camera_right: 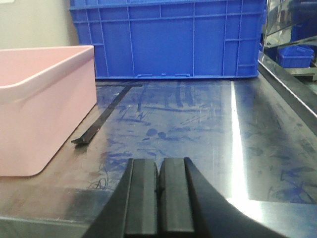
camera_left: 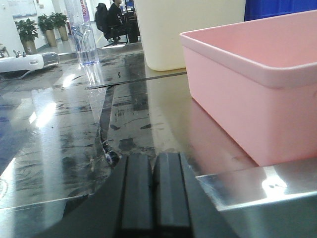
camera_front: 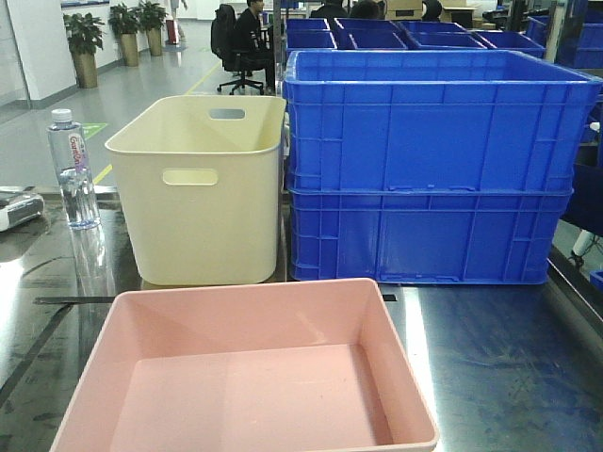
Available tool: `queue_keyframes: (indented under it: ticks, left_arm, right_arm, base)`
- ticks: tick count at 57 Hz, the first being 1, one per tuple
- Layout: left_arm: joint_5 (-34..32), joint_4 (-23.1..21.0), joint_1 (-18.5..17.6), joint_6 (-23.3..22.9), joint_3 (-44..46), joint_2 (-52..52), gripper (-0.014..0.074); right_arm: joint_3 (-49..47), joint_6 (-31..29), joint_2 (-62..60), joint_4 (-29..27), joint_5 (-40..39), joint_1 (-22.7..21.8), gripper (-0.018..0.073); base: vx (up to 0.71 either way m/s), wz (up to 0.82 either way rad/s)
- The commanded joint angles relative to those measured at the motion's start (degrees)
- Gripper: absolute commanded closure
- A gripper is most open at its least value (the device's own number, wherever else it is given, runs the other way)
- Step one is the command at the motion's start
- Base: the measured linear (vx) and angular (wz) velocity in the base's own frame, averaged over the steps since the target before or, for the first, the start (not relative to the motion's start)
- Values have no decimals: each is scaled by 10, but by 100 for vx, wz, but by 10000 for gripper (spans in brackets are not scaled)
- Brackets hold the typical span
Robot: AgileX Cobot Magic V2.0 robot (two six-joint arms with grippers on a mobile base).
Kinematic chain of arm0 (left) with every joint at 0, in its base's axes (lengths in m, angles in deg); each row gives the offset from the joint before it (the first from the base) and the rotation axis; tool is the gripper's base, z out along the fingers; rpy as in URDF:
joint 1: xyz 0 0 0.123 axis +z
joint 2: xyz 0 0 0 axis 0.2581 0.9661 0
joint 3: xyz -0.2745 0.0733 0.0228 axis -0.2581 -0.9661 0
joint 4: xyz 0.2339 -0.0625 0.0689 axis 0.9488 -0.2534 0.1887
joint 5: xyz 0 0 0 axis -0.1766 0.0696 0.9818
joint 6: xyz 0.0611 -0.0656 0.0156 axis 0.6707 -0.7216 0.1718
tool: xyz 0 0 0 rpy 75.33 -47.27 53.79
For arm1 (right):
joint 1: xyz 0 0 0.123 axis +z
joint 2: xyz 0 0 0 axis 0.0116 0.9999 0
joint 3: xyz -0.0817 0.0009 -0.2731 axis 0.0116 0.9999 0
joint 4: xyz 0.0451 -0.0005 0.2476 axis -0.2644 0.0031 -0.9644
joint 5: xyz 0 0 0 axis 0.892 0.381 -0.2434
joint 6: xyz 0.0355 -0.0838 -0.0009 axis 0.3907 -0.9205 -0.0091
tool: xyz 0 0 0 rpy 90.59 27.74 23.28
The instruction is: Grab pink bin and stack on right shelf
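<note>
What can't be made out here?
- Pink bin: near edge cut off by the front view's bottom edge.
- Lower blue crate: its inside is hidden by the blue crate stacked on it.
- Water bottle: label print too small to read.
- Left claw and right claw: only the shut fingertips show, arms out of frame.

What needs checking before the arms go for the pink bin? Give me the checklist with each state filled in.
1. Pink bin empty: ok, nothing inside.
2. Pink bin free of neighbours: ok, it stands apart from the cream bin and the blue crates behind it.
3. Left tool ready to grasp: not ok, its fingers are pressed together and it holds nothing.
4. Right tool ready to grasp: not ok, also shut and holding nothing.
5. Bin between the tools: ok, it is right of the left tool and left of the right tool.
6. Water bottle clear of the left side: ok, it stands far back near the cream bin.
</note>
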Motion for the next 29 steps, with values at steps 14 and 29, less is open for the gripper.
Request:
queue_keyframes:
  ticks: [14, 29]
  left_arm:
    - [-50, 0, 1, -5, -10, -9, 604]
    - [-50, 0, 1, -5, -10, -9, 604]
  right_arm:
    - [1, -3, -8, 7, -39, -3, 571]
    - [1, -3, -8, 7, -39, -3, 571]
  base:
    - [0, 0]
    - [0, 0]
